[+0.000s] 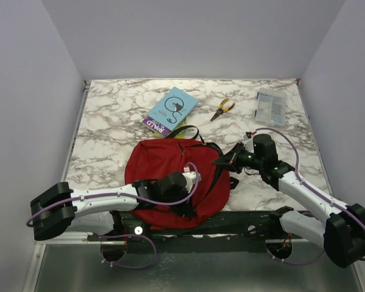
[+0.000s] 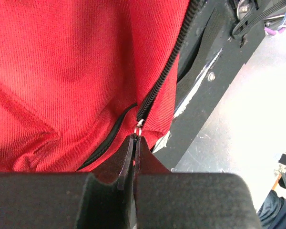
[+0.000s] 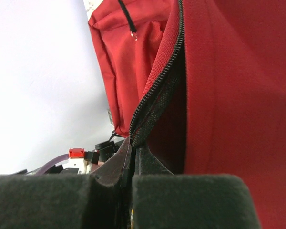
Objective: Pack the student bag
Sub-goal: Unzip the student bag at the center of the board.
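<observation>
Centrally one student bag (image 1: 155, 159); two books (image 1: 175, 108), one pliers (image 1: 222, 109), one box (image 1: 271, 104)

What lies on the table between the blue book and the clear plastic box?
The yellow-handled pliers lie there, seen in the top external view.

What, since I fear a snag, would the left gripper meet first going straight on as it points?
The left gripper, shut on the zipper pull, would meet the zipper slider and then the red backpack right behind it, though depth is unclear.
</observation>
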